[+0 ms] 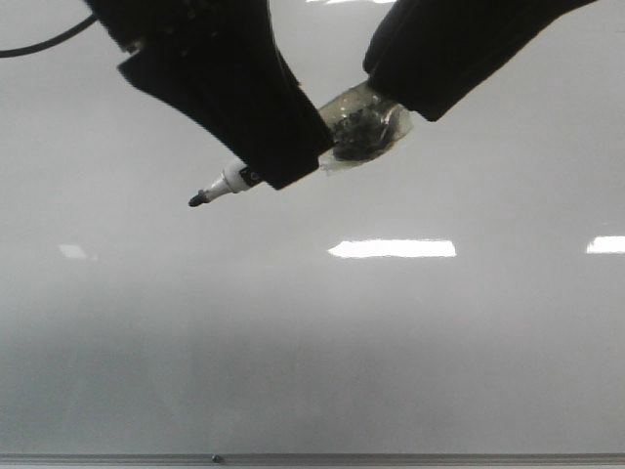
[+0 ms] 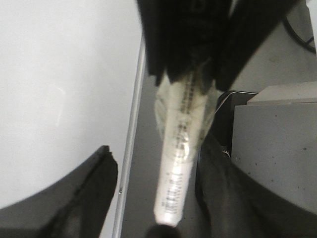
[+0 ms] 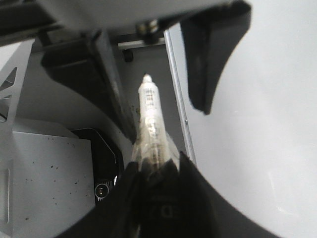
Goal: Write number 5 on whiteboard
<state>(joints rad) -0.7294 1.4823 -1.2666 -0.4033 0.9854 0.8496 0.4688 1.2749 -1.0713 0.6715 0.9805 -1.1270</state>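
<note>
Above whiteboard (image 1: 312, 352), marker (image 1: 229, 182) in right gripper (image 3: 153, 171)

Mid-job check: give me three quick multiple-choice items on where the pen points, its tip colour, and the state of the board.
1. In the front view, the white tape-wrapped marker pen points toward:
A. lower left
B. straight up
C. lower right

2. The pen's tip is:
A. red
B. black
C. green

3. The glossy pale grey whiteboard is:
A. filled with digits
B. marked with a finished 5
C. bare, with no digit visible

Answers:
1. A. The marker pen slants down to the left from the right gripper, which clamps its taped end.
2. B. The tip is dark black.
3. C. The whiteboard shows only light reflections.
</note>
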